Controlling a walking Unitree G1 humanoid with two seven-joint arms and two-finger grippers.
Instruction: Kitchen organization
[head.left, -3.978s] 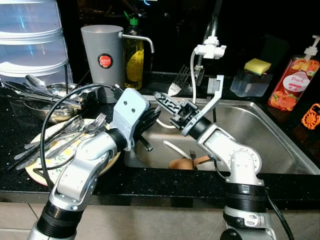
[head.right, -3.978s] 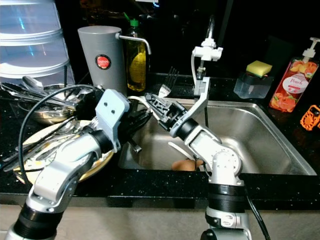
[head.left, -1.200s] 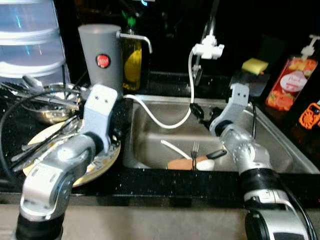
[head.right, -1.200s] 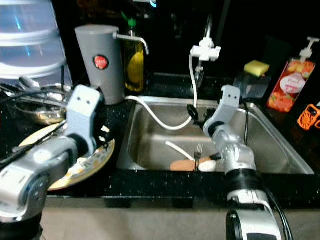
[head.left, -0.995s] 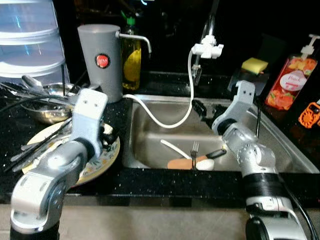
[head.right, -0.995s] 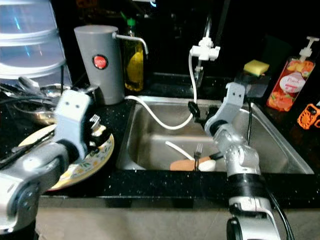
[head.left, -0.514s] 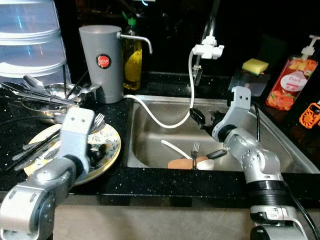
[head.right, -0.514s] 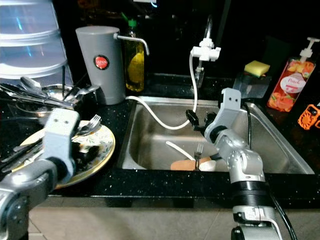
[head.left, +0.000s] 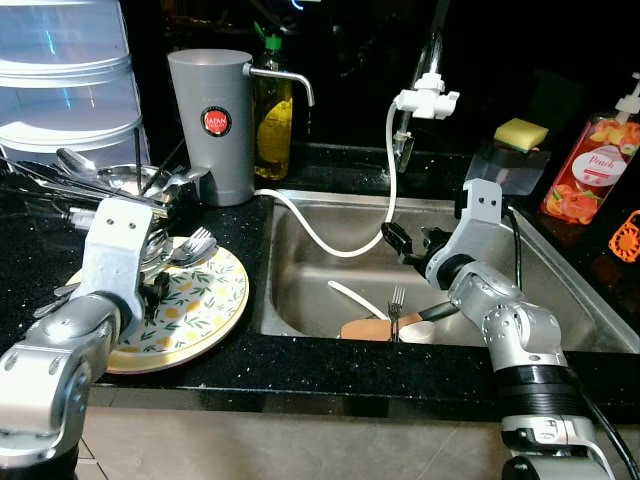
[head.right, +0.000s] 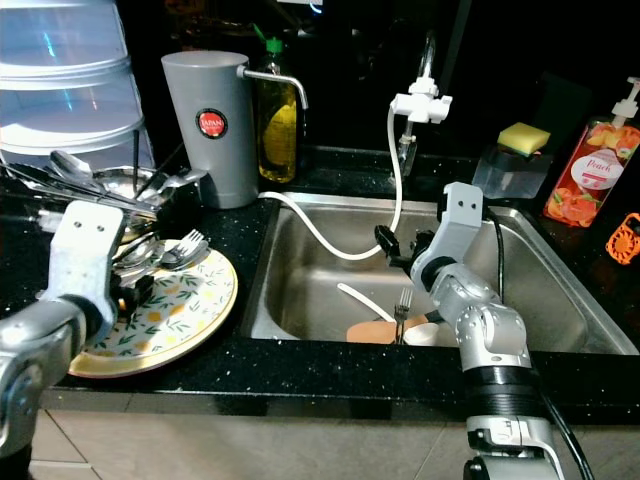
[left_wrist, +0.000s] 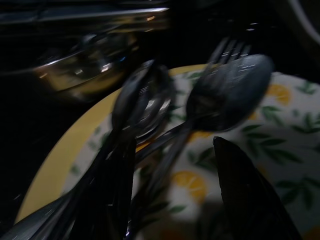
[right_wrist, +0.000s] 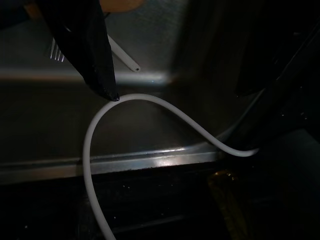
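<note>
- Left tool (head.left: 152, 290) low over the left rim of the yellow plate (head.left: 205, 318), lower left of frame; fingers spread apart in the left wrist view, holding nothing, straddling the spoons (left_wrist: 227, 95) lying on the plate.
- Fork (head.left: 196, 243) tines sit at the plate's upper edge; more cutlery heaped in the steel bowl (head.left: 120, 182) just behind, crowding that side.
- Plate sits on the black tabletop (head.left: 330, 365), its right rim near the sink (head.left: 540, 260) edge.
- Right tool (head.left: 398, 242) mid-frame over the sink, just beside the white hose (head.left: 330, 237); can't tell how far open it is, nothing seen in it.
- Sink floor: fork (head.left: 396, 300), white utensil (head.left: 355, 298) and tan item (head.left: 370, 327) near the front wall; right half open.
- Grey jug (head.left: 212, 125) and oil bottle (head.left: 270, 120) at back edge, upper left.
</note>
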